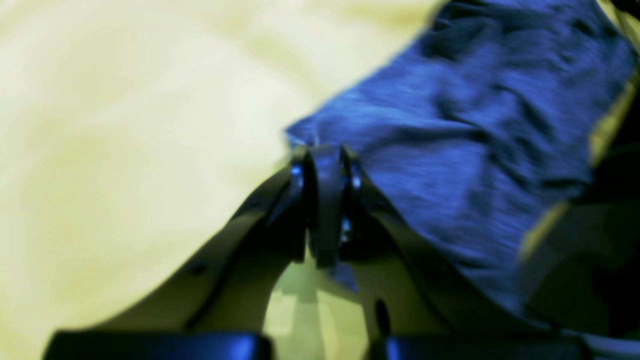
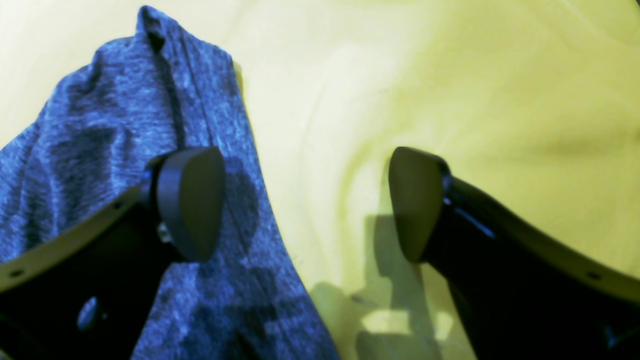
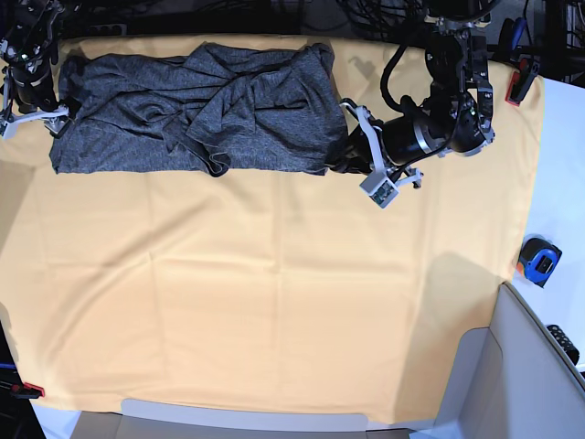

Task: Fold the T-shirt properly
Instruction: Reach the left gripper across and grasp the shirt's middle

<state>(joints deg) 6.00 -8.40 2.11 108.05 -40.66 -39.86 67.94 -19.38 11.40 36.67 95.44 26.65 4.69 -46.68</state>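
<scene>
Yellow cloth was spread over bench. T-shirt was bunched at cloth's far edge. Left pincer was pressed together on T-shirt corner. Right pincer was spread wide, one finger above T-shirt edge.

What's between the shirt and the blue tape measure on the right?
In the base view, the left arm's tool pinches the T-shirt edge; beyond the arm, bare yellow-orange table cloth reaches toward the tape measure.
</scene>
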